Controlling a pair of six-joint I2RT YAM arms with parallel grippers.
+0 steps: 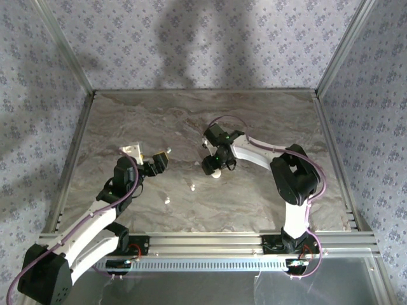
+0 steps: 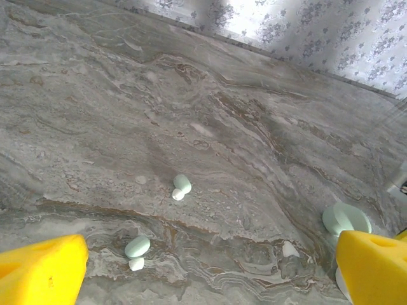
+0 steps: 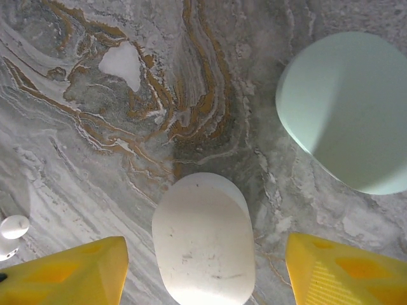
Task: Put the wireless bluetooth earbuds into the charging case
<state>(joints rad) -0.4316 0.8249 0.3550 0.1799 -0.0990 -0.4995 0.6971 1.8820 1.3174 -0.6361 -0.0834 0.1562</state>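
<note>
The charging case (image 3: 203, 238), a smooth white oval, lies flat on the marble table between my right gripper's yellow fingers (image 3: 70, 273). My right gripper (image 3: 203, 270) is open, with a gap on each side of the case. From above, the right gripper (image 1: 216, 165) hangs over the case (image 1: 216, 173). Two wireless bluetooth earbuds (image 2: 182, 184) (image 2: 137, 246) lie loose ahead of my open left gripper (image 2: 210, 270), which holds nothing. The top view shows these earbuds (image 1: 193, 188) (image 1: 167, 200) between the arms, with the left gripper (image 1: 159, 162) to their left. One earbud (image 3: 13, 227) sits at the right wrist view's left edge.
A second, pale greenish oval piece (image 3: 346, 111) lies just beyond the case, seen also as the pale oval (image 2: 345, 218) by my left gripper's right finger. A white bracket (image 1: 132, 150) sits behind the left gripper. Metal rails (image 1: 203, 240) and patterned walls bound the table.
</note>
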